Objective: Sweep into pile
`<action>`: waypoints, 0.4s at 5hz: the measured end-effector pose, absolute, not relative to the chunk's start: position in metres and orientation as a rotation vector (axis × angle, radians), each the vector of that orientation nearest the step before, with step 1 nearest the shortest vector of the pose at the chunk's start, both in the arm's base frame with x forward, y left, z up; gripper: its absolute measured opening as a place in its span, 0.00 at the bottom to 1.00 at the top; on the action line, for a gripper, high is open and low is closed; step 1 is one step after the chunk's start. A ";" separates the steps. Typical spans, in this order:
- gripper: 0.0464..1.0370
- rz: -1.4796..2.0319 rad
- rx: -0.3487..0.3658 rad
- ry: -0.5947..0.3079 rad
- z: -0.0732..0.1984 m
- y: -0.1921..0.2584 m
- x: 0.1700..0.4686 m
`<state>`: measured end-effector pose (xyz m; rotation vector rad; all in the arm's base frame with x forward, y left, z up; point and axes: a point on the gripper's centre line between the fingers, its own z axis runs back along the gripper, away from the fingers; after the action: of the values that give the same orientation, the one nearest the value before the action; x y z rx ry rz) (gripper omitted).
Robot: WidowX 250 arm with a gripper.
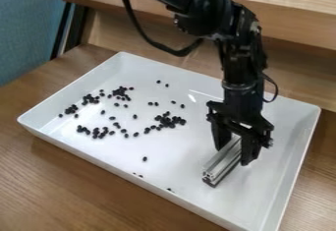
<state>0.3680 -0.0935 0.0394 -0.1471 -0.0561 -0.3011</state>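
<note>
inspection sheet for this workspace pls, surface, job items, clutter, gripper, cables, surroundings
surface: white rectangular tray with raised walls on a brown wooden table
job's things: small black oval beans scattered in loose clusters, a few near the front wall, not yet one pile; silver grooved metal bar at the tray's right side, apart from the beans
clutter: nothing seen
grippers: black two-finger end effector over the tray, closed on the bar
cables: thick black cable looping beneath the arm; thinner black one beside the wrist
surroundings: blue fabric surface upper left; light wooden ledge behind
</note>
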 end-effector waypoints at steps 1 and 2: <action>0.38 -0.299 -0.123 -0.071 0.037 -0.092 0.369; 0.35 -0.284 -0.100 -0.072 0.036 -0.088 0.370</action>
<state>0.3700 -0.0884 0.0363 -0.1000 -0.0716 -0.2845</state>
